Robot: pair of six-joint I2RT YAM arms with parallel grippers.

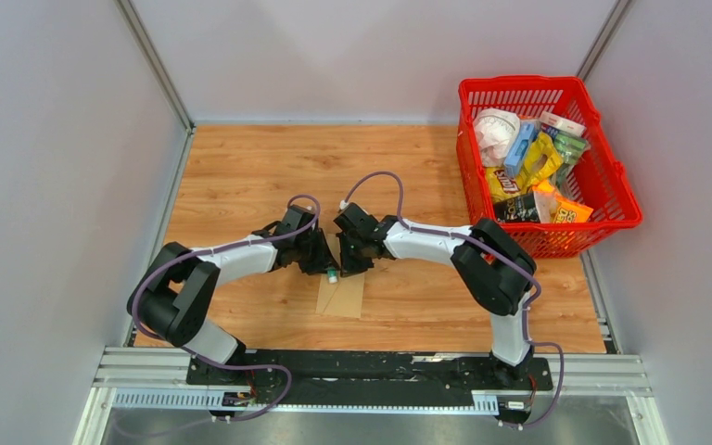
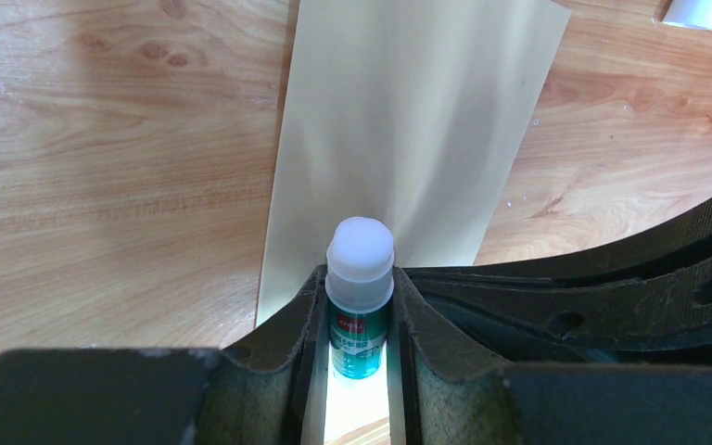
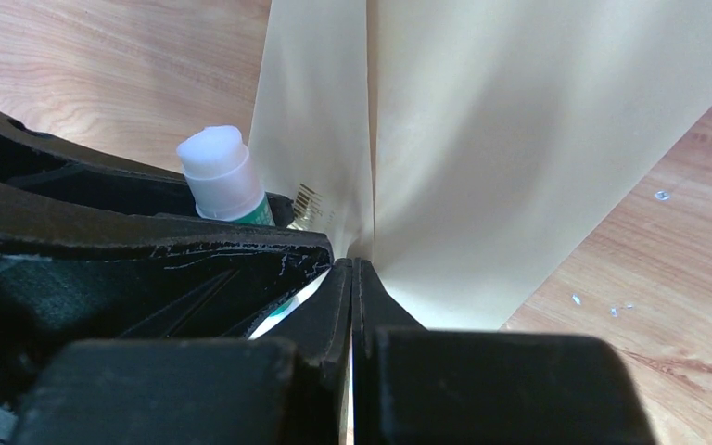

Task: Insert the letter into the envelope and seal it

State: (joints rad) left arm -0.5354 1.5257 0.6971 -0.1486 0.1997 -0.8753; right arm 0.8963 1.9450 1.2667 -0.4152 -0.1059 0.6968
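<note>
Toward the middle of the desk's [image 1: 241, 167] near edge, the envelope [image 1: 341, 297] lies lengthwise away from the arms, pinched midway along by the right end effector [image 3: 352, 269], the left end effector [image 2: 360, 278] clamping an uncapped glue stick [image 2: 360, 248] just beside that pinch; the letter is out of sight.

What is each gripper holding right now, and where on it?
The left gripper clamps a glue stick around its green body, white tip exposed. The right gripper pinches the envelope at one edge.
</note>
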